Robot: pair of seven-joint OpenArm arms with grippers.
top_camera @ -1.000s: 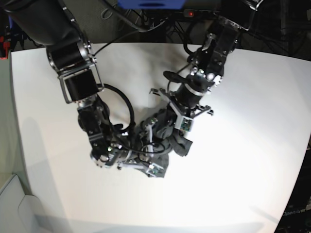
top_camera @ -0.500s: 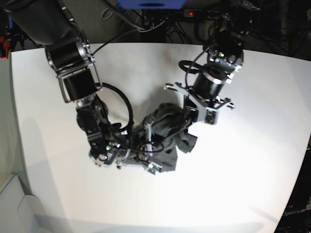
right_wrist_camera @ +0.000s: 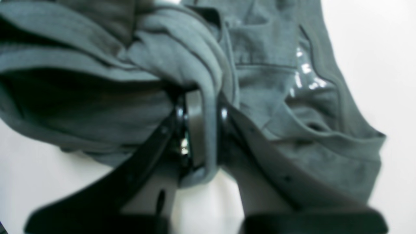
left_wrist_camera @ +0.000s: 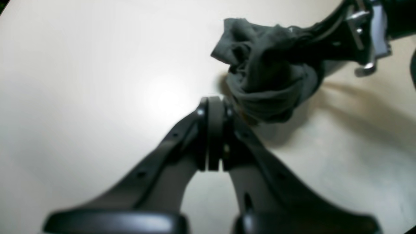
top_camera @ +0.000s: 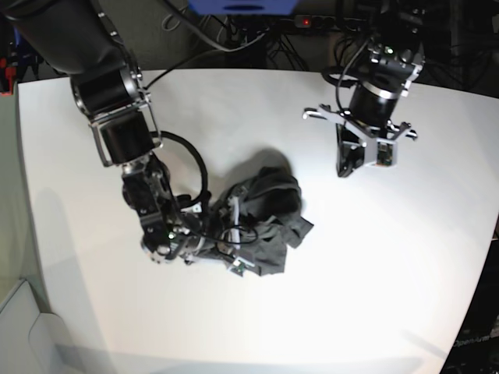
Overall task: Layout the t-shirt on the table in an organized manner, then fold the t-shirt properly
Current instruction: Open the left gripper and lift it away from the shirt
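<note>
The dark grey t-shirt [top_camera: 273, 214] lies in a crumpled heap near the middle of the white table [top_camera: 390, 273]. My right gripper [top_camera: 245, 234] is low at the heap's left side and shut on a fold of it. The right wrist view shows the fingers [right_wrist_camera: 195, 123] pinching bunched t-shirt [right_wrist_camera: 276, 97] cloth that wraps over them. My left gripper [top_camera: 344, 167] hangs above the table at the far right, well clear of the shirt. The left wrist view has its fingertips [left_wrist_camera: 213, 107] pressed together with nothing between them, and the bunched t-shirt [left_wrist_camera: 263, 74] just beyond.
The right arm [top_camera: 117, 117] reaches in from the far left, its cables looping beside the heap. Dark clutter and cables [top_camera: 257, 31] line the table's far edge. A pale bin corner [top_camera: 23, 327] shows at the lower left.
My left gripper has come away from the shirt, still shut, and drawn back up to the far right. The cloth it had lifted has slumped back into the heap. The right gripper keeps its hold.
</note>
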